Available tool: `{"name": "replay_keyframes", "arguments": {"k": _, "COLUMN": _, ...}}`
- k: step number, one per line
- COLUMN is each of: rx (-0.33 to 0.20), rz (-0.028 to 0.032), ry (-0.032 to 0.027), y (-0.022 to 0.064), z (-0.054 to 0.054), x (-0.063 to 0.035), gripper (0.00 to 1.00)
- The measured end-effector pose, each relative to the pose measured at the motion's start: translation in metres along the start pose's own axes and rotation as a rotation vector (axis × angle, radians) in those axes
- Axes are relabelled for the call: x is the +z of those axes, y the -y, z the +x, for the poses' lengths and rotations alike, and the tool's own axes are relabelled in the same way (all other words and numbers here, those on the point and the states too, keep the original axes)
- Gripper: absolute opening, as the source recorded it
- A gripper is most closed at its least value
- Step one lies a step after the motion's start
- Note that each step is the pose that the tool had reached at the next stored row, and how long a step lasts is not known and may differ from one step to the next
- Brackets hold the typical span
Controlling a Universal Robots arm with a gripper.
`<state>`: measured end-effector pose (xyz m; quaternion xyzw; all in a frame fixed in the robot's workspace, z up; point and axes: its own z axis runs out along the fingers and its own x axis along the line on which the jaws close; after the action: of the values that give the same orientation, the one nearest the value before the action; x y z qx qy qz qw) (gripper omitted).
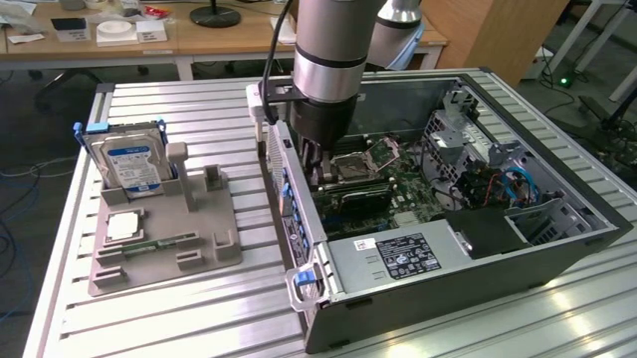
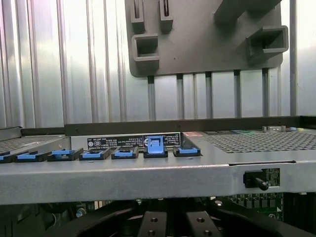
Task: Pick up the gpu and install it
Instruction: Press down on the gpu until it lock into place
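A Universal Robots arm (image 1: 333,37) shows a thick grey cylindrical wrist section ringed by a polished silver band, with a matte black housing below it. A black cable runs down its side to a small black bracket clamped at the band. In the wrist view, the black gripper (image 2: 177,224) shows two flat central blocks, each with small round screws, flanked by angled black links.

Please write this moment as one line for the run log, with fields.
arm: lowered into open computer case | pincer: shut, above the motherboard | hard drive: upright in grey holder | RAM stick: seated near pincer, grip unclear
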<state>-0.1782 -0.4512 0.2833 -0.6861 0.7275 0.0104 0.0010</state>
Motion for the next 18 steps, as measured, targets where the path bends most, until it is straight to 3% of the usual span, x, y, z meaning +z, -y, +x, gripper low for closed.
{"name": "replay_keyframes", "arguments": {"k": 5, "rx": 0.0, "rz": -0.0003, "ry": 0.0003, "y": 0.0003, "z": 0.0, "x": 0.0047, "gripper": 0.1}}
{"name": "replay_keyframes", "arguments": {"k": 12, "rx": -0.001, "rz": -0.0002, "ry": 0.0003, "y": 0.0121, "z": -0.002, "x": 0.0108, "gripper": 0.1}}
{"name": "replay_keyframes", "arguments": {"k": 18, "rx": -0.002, "rz": -0.0006, "ry": -0.0003, "y": 0.0156, "z": -0.003, "x": 0.0132, "gripper": 0.1}}
